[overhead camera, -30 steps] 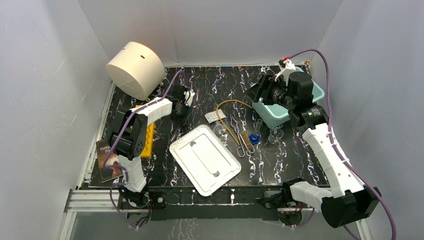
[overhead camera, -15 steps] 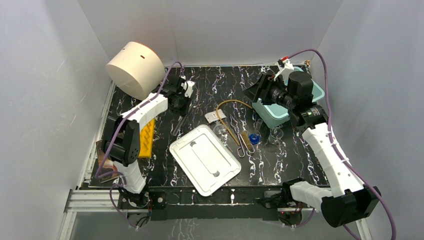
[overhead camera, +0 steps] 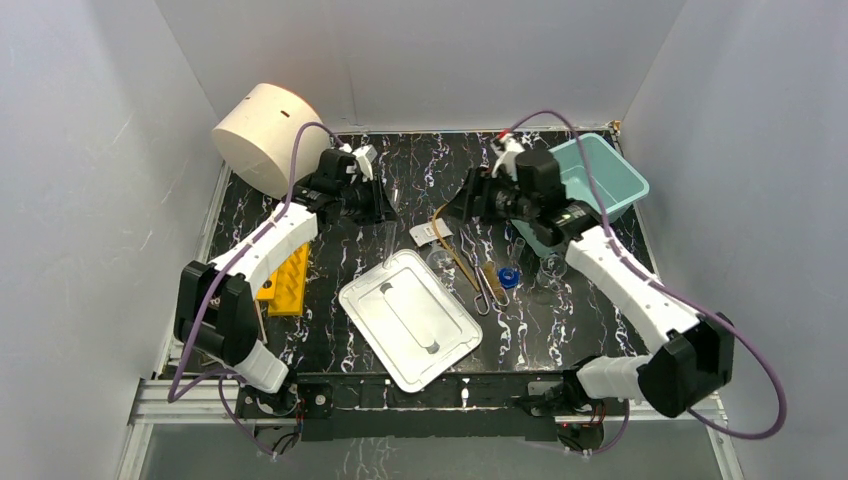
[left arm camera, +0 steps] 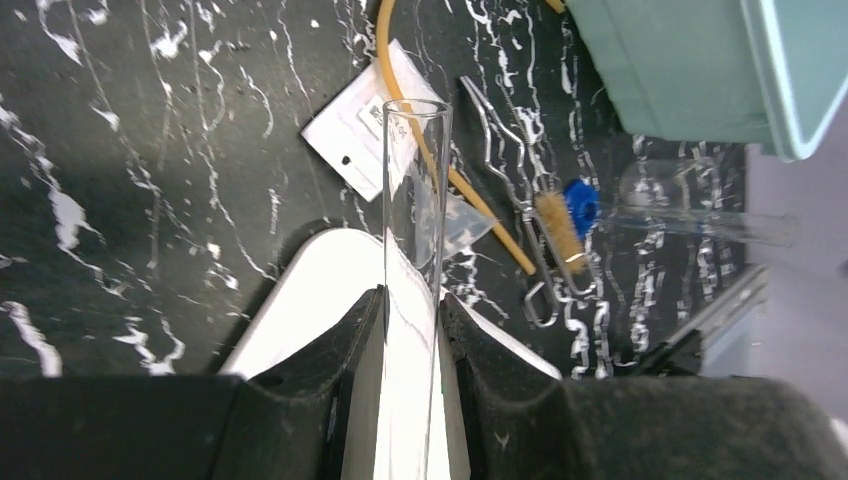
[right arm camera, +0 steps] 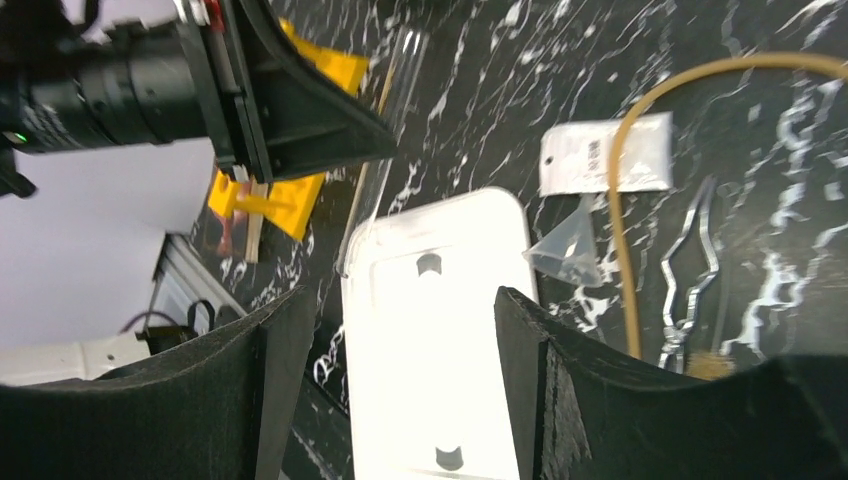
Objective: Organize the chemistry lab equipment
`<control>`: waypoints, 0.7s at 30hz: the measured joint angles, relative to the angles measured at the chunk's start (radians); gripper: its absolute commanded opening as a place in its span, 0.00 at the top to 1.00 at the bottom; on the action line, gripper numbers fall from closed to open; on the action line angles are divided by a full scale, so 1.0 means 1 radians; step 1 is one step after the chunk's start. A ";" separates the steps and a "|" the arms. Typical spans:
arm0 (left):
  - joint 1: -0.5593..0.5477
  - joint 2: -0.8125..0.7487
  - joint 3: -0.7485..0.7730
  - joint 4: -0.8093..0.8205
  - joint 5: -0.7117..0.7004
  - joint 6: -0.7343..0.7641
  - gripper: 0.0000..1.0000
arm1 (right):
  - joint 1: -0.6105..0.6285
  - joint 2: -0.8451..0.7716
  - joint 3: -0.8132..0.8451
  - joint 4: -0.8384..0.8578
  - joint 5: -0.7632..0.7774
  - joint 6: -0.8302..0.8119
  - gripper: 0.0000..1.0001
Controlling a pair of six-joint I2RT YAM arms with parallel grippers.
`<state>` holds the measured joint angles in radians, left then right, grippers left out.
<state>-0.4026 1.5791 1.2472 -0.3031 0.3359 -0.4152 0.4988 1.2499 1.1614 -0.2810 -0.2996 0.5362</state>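
Note:
My left gripper (left arm camera: 412, 300) is shut on a clear glass tube (left arm camera: 415, 190), held off the table above the far left corner of the white lid (overhead camera: 410, 320). In the top view the tube (overhead camera: 388, 215) hangs beside that gripper (overhead camera: 380, 205). My right gripper (overhead camera: 468, 205) hovers open and empty over the tan tubing (overhead camera: 465, 212) and white packet (overhead camera: 430, 233); its jaws (right arm camera: 398, 300) stand wide over the lid (right arm camera: 440, 330). Metal tongs (overhead camera: 487, 285), a blue cap (overhead camera: 509, 276) and small glass flasks (overhead camera: 550, 268) lie right of the lid.
A teal bin (overhead camera: 600, 175) stands at the back right. A cream cylinder (overhead camera: 270, 140) sits at the back left, and a yellow rack (overhead camera: 285, 275) lies by the left arm. Another clear glass piece (left arm camera: 700, 225) lies near the blue cap (left arm camera: 580, 197).
My left arm has stretched toward the back and right, carrying the tube away from the yellow rack. My right arm has swung left from the bin toward the table's middle.

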 measured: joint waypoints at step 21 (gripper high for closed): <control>0.000 -0.077 -0.108 0.169 0.042 -0.442 0.84 | 0.277 0.373 0.066 0.131 0.086 0.251 0.42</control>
<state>-0.4026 1.5017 1.1397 -0.1345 0.3779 -0.8574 0.7753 1.6226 1.2278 -0.1501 -0.2134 0.7872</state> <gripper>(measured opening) 0.223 0.645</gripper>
